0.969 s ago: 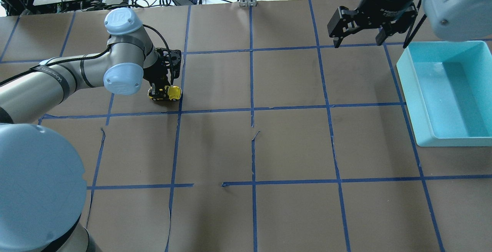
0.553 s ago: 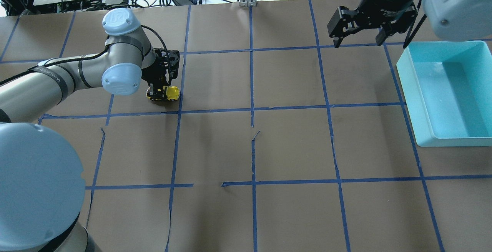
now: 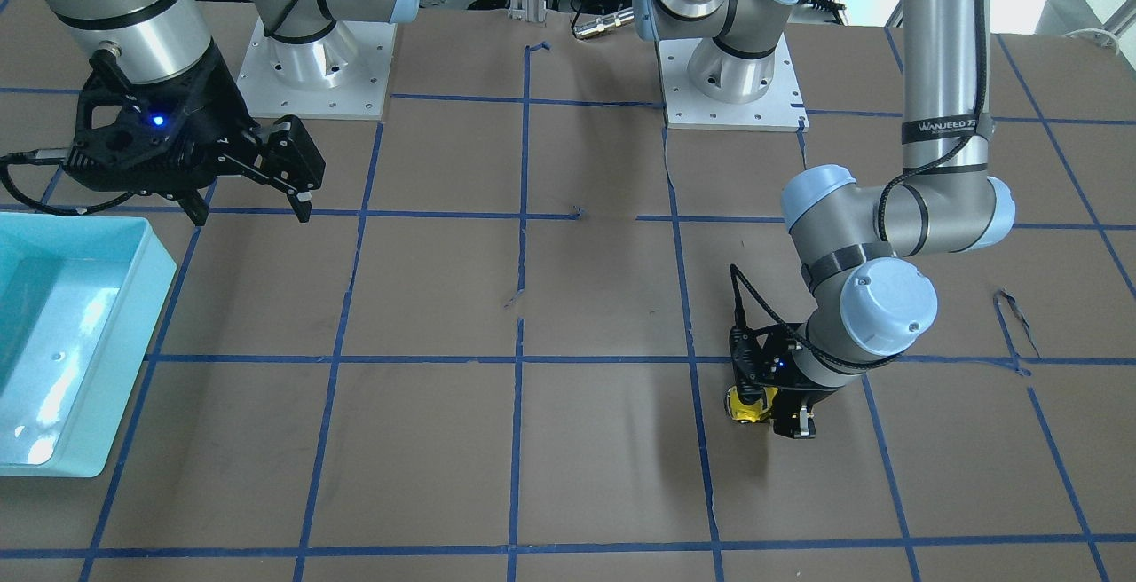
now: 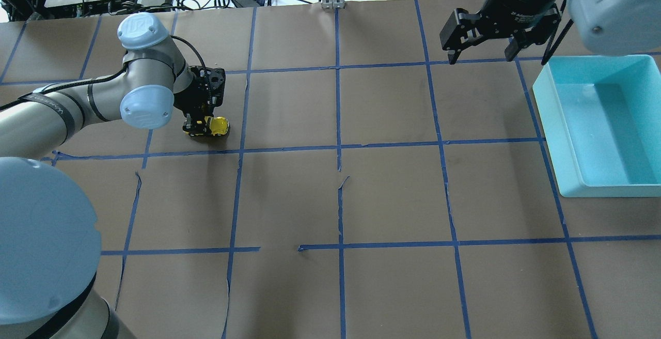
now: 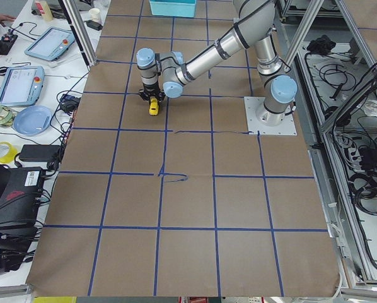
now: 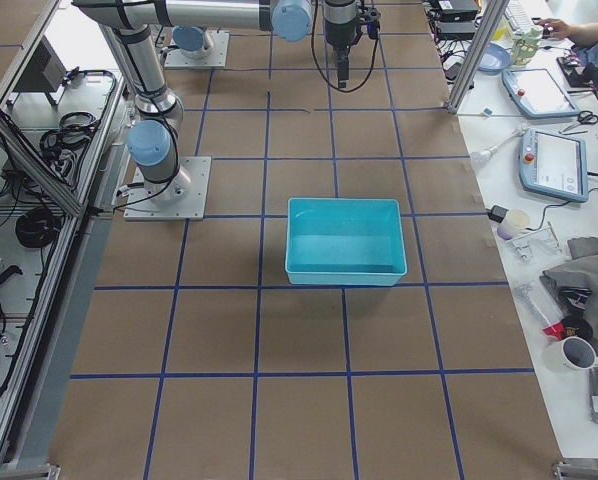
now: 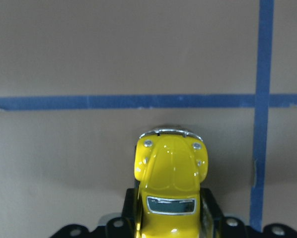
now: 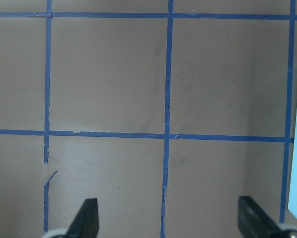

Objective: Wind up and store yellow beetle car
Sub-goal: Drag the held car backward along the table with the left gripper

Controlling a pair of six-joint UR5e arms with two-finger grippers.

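On table (image 4: 392,199), left side: left gripper (image 4: 199,123) clamped around yellow beetle car (image 4: 218,125); right gripper (image 4: 481,59) spread wide.

bright even light, soft shadows, sharp focus

teal bin (image 4: 543,122) — seemingly low-walled, near right hand (image 4: 481,59)

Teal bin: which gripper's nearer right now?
Right. The right gripper hangs open by the far corner of the teal bin; the left gripper is across the table, shut on the yellow beetle car.
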